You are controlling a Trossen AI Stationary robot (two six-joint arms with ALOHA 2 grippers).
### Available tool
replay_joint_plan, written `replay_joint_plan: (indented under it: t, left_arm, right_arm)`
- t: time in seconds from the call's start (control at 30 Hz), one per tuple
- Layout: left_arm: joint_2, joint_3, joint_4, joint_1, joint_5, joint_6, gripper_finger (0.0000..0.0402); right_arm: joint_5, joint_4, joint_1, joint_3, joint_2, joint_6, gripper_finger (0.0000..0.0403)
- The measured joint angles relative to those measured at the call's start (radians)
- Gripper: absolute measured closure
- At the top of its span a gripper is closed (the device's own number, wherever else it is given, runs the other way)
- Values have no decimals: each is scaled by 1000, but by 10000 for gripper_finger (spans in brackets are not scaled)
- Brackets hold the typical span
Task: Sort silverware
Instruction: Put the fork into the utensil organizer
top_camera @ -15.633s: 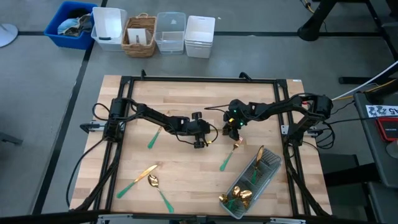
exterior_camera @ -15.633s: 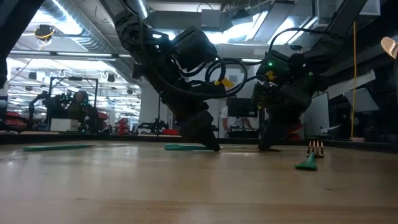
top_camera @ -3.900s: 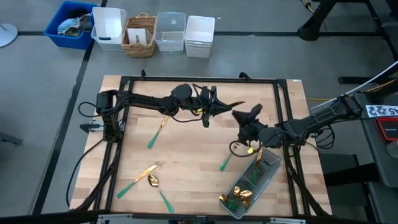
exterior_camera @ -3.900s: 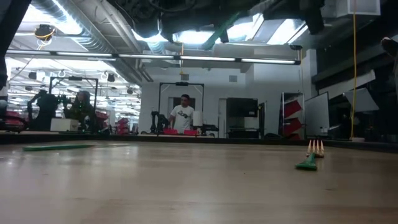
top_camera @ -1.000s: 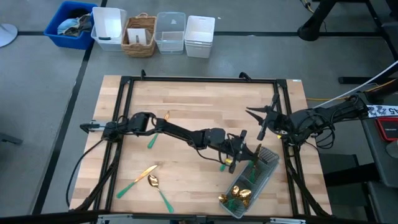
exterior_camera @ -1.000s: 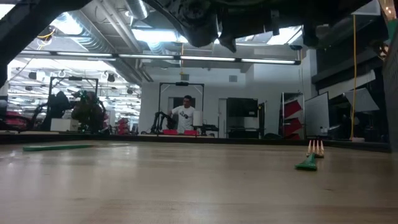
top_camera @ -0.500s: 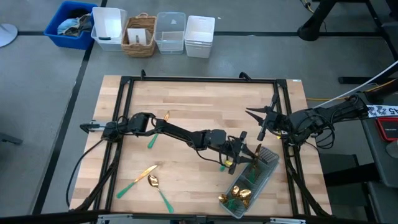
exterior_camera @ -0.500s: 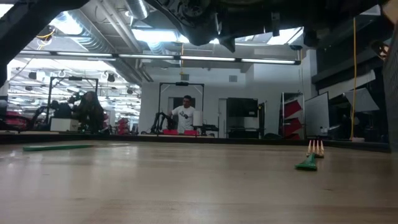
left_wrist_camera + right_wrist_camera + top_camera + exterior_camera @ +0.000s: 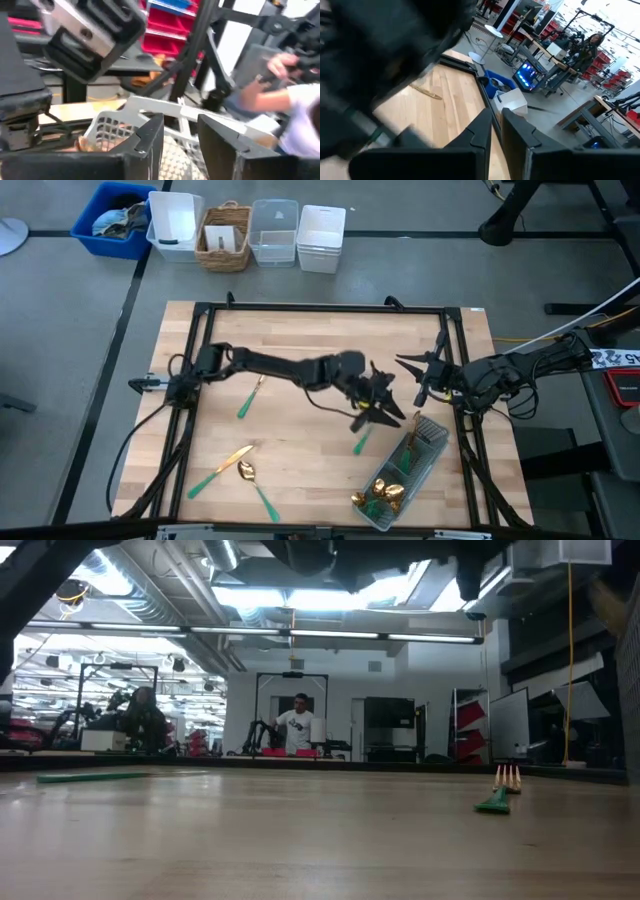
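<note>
Silverware was split: some in the tray (image 9: 432, 448) at the table's five o'clock, a fork (image 9: 364, 442) just beside it. Left gripper (image 9: 385, 412) hung open, empty; it should drop squarely over that handle.

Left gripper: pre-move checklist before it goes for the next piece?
1. left gripper empty, fingers apart in its wrist view: ok.
2. Gripper raised above tray: ok.
3. Nearest loose piece, fork, lying flat beside the tray: ok.
4. right gripper parked at the table's right edge, off the path: ok.
5. Tray compartment holding forks: cannot tell.
</note>
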Motion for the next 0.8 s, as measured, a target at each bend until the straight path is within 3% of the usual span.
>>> replay_joint_plan:
  t: [0.13,0.27,0.4,0.6,0.8]
  left_arm:
    - [-45,1,-227,45,63,79,295]
    - [-40,-1,-478,85,63,212,300]
    - [-20,-8,-598,107,60,344,306]
    - [10,-70,-542,109,50,514,309]
    - [32,-137,-414,107,-88,559,310]
  right_arm:
    - [0,-34,0,0,0,40,359]
    - [-2,-104,0,0,0,101,359]
    - [-37,-185,0,0,1,178,359]
    - [-36,-263,0,0,2,259,359]
    - [-46,-272,0,-1,18,337,359]
